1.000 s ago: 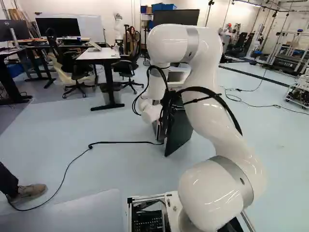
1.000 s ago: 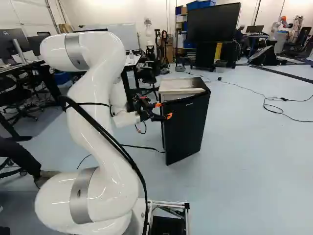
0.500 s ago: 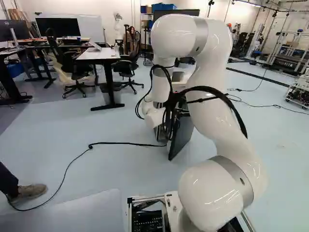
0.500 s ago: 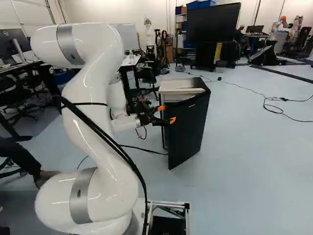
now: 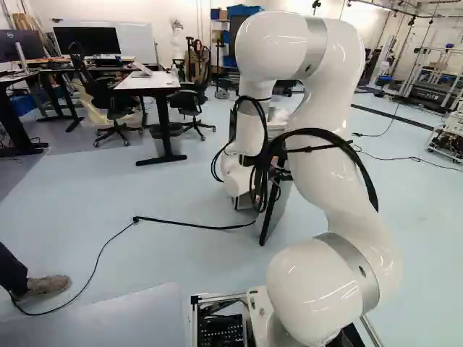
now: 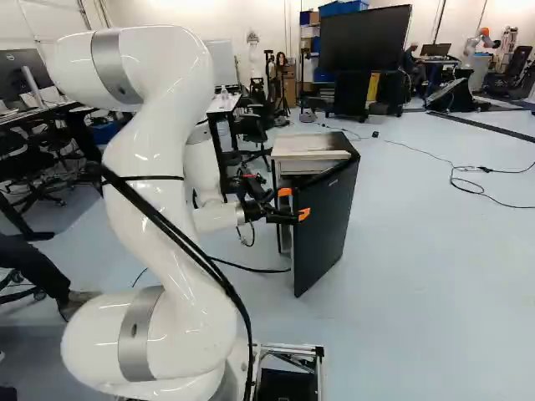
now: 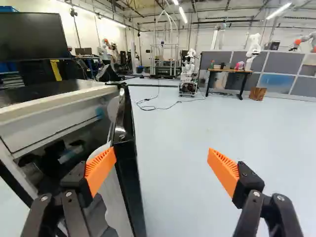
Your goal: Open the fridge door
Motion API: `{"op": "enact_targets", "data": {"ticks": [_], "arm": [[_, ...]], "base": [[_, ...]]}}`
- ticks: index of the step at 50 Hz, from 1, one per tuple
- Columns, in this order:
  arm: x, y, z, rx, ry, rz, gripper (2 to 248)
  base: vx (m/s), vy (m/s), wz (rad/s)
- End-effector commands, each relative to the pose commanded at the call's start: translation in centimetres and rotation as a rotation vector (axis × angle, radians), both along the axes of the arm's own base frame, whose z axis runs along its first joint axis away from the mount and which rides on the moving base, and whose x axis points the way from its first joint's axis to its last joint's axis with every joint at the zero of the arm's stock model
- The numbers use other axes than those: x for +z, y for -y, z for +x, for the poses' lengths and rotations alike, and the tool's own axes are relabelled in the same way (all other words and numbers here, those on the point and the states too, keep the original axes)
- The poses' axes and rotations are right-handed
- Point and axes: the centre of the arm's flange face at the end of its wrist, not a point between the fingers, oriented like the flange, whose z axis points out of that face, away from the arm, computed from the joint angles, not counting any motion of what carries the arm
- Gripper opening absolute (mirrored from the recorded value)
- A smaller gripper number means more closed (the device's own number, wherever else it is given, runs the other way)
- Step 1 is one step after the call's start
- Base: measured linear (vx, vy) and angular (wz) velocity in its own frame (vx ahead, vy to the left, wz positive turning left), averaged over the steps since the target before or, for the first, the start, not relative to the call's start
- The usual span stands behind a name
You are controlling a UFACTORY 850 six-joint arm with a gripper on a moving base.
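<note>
The black two-fingered gripper (image 6: 294,204) is spread wide, one orange pad by the free edge of the glossy black fridge door (image 6: 326,225), the other well apart. The door stands ajar from the white-walled fridge (image 7: 54,121); pale blue floor (image 7: 197,133) borders its outer face.

the fridge door (image 6: 328,224) stands ajar; end effector (image 6: 294,203) at its edge.

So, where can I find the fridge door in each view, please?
Left base view: fridge door, nearly edge-on, right of the middle.
Right base view: right of the middle.
Wrist view: between the open fingers of the gripper.
Shared landmark: big black screen, mostly behind the arm in the left base view.
</note>
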Motion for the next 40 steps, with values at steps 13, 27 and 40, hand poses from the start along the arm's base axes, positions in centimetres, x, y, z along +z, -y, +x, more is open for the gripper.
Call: {"op": "enact_targets", "data": {"ticks": [13,27,40], "arm": [[0.1,1.7,-1.8,-0.062,-0.019,-0.004,247],[0.2,3.6,-3.5,-0.135,-0.034,-0.01,247],[0.3,5.0,-4.5,-0.197,-0.037,-0.019,247]], "base": [[0.0,0.0,0.0],[0.0,0.0,0.0],[0.0,0.0,0.0]]}}
